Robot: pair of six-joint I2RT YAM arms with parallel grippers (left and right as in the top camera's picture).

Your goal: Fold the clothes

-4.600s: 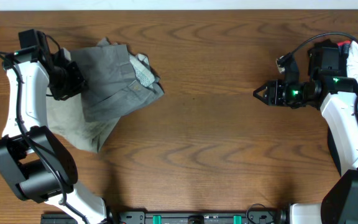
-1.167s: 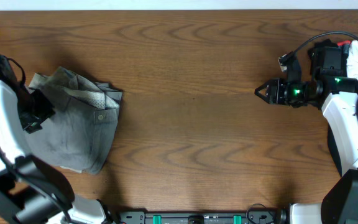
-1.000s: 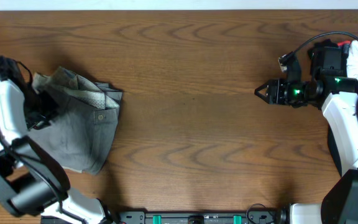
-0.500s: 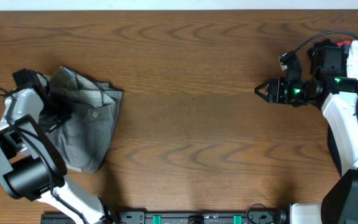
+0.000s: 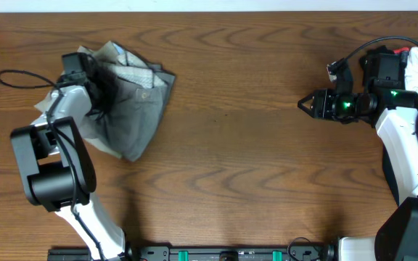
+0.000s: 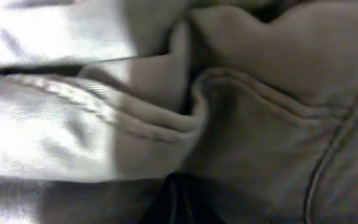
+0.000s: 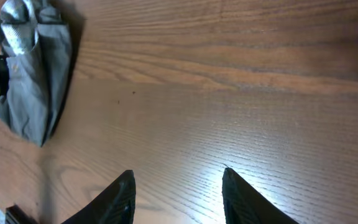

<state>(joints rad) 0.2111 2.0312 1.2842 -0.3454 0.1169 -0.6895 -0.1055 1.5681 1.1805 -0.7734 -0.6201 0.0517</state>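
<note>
The left arm (image 5: 58, 123) reached from the near edge along the left side of the tabletop (image 5: 252, 181) toward its far-left corner. The left gripper (image 5: 99, 87) at its end pointed to the right, and its jaws were closed tight on a fold of the clothes (image 5: 142, 109). The right arm (image 5: 401, 138) rose along the right edge of the tabletop and bent inward at the wrist, so the right gripper (image 5: 305, 106) pointed to the left above the surface; its two dark fingers (image 7: 118, 198) stood partly apart and held nothing.

Clothes (image 5: 136, 116): soft matt grey cloth, stitched seams. Table (image 5: 267, 167): smooth wood grain, possibly varnished.
</note>
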